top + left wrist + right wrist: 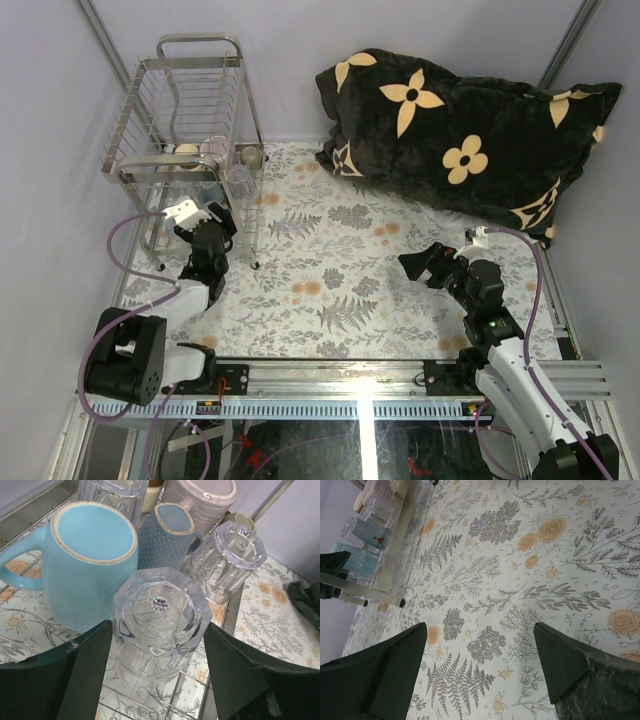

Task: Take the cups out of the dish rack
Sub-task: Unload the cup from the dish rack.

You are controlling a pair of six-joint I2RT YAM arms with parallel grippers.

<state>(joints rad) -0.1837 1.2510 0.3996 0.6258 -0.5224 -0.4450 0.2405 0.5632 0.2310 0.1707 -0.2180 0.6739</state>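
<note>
- The dish rack is placed at the far left of the worktop, which is covered with a flower pattern.
- The cups are kept close together inside the rack, and all of them are turned upside down.
- A clear glass is found directly between the jaws of the left gripper, one finger on each side of it.
- The jaws are held apart, and both fingers are seen very near the sides of the glass. The glass is already gripped.
- A light blue mug is seen just to the left of this glass, outside the jaws, with its handle pointed to the left.
- Behind the glass a darker blue cup and a pale pink mug are seen, and a second clear glass is placed to the right, near the rail of the rack.
- The right gripper is held over the right part of the worktop, well apart from the rack.
- Its jaws are opened wide, and only the patterned worktop is seen between them.
- A black pillow with cream flowers is laid at the far right.
</note>
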